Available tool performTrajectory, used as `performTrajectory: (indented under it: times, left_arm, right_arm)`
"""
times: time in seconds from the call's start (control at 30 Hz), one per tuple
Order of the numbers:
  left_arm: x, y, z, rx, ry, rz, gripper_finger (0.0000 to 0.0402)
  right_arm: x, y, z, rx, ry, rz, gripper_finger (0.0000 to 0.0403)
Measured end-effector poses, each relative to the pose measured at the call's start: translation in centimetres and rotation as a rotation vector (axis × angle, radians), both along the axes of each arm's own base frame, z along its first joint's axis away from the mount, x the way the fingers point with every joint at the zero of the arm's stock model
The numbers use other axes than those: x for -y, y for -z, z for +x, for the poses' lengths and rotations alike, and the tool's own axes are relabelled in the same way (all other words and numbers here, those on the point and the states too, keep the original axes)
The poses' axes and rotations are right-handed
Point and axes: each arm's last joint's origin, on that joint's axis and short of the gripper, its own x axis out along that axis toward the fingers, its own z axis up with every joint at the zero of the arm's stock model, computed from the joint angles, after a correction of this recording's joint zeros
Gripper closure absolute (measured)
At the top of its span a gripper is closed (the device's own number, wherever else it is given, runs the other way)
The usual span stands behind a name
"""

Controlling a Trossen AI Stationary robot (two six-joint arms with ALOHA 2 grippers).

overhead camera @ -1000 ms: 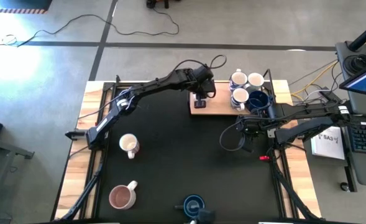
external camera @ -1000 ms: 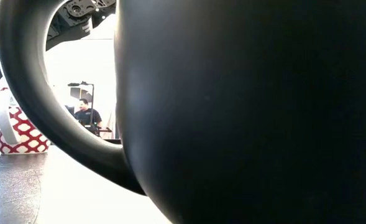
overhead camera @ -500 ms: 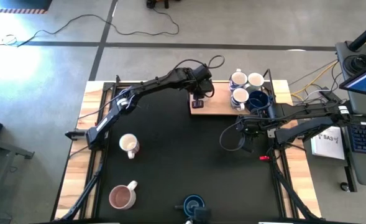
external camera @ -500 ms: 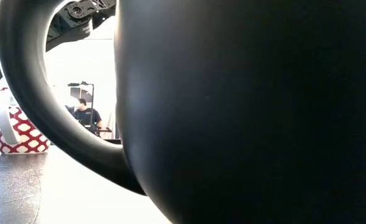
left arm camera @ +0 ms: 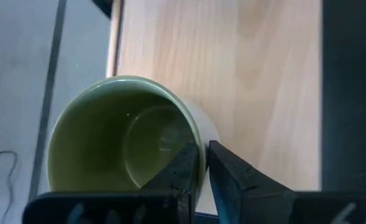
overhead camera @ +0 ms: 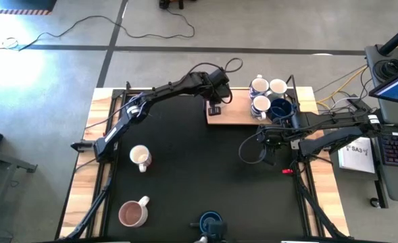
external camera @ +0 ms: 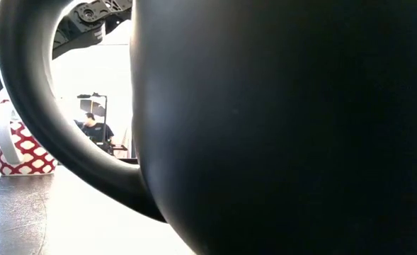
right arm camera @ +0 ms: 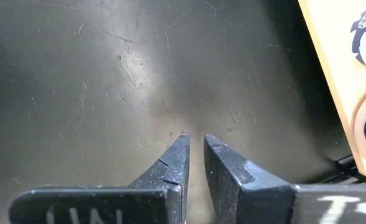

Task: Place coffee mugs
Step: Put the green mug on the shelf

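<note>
One green-inside mug point(left arm camera: 123, 146) is being held by the left gripper point(left arm camera: 198, 163), which is pinching the mug's rim wall, one finger inside and one outside. The mug is sitting low over the wooden board point(overhead camera: 236, 115), right under the gripper, at the board's end far from the other mugs. I cannot tell if its bottom is touching the wood yet.

To do this step well, I think the gripper should be going straight down until the mug is resting flat, then letting go gently. The rim is thin, smooth and shiny, so it could be slipping or tipping if the fingers are opening while the mug is leaning. Lifting straight up after letting go should be keeping the inner finger from catching the wall.

The board is pale, flat wood with soft lines in it. Four mugs point(overhead camera: 269, 98) are standing together at its other end, well apart from the left gripper; some are white with blue dots and one is dark blue. The mat point(overhead camera: 199, 175) is black and a bit scratched.

The right gripper point(right arm camera: 194, 158) is waiting over the mat, near the four mugs, with its fingers almost pressed together and holding nothing.

More round mugs are waiting on the mat, well apart from both grippers: a white mug point(overhead camera: 140, 158), a pink mug point(overhead camera: 132, 213) and a dark blue mug point(overhead camera: 210, 221).
</note>
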Motion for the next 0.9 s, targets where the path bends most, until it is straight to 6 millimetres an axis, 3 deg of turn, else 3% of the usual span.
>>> performTrajectory:
  times: [0.9]
  left_arm:
    - [-0.83, -0.13, 0.07, 0.03, 0.01, 0.039, 0.0374]
  right_arm:
    - [0.0, -0.01, 0.02, 0.002, 0.001, 0.0, 0.0365]
